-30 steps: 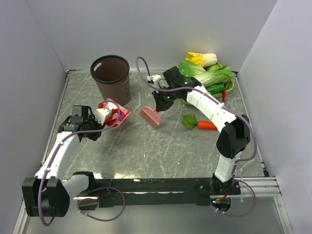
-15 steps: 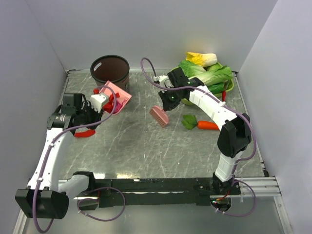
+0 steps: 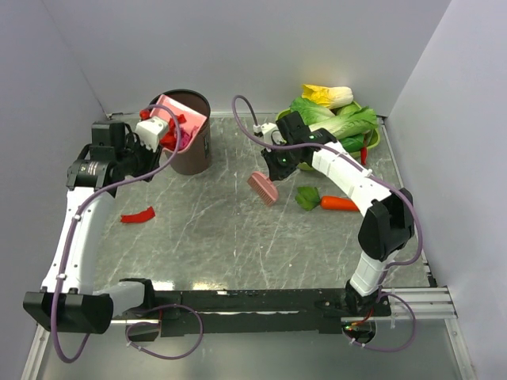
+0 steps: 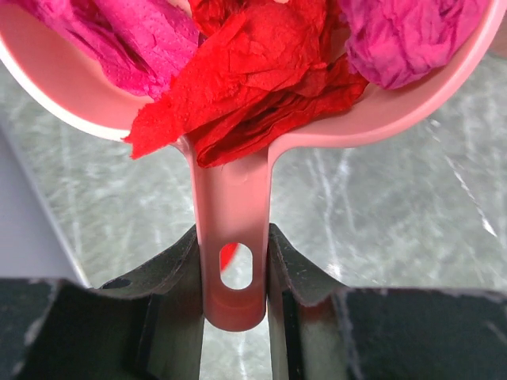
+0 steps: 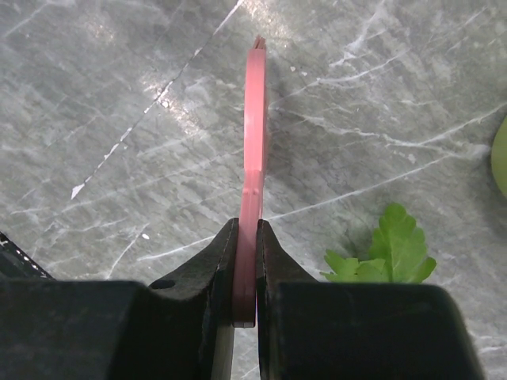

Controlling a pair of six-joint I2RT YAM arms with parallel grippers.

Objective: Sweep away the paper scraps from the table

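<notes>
**Scraps raised over the bin, one red piece left below**

The paper scraps point(image 4: 253, 87), crumpled red and magenta, lie heaped in the pink dustpan point(image 3: 181, 109). That pan now hangs tilted over the left rim of the brown bin point(image 3: 192, 154), at the far left of the worktop point(image 3: 238, 237). A second ago we saw it low over the marble on the near side of the bin; since then the left arm has lifted it up and away. The left pincer point(image 4: 234, 273) is clamped on the pan's handle, one jaw on either side. We judge the gathering done and the tipping due next. The pan wants more tilt with its lip inside the rim, or bits may fall outside.

To the right, the right pincer point(image 5: 245, 245) grips the pink brush point(image 3: 262, 188), which has barely moved. One red piece point(image 3: 138, 214) lies on the worktop near the left wall; we cannot tell whether it is a scrap.
</notes>
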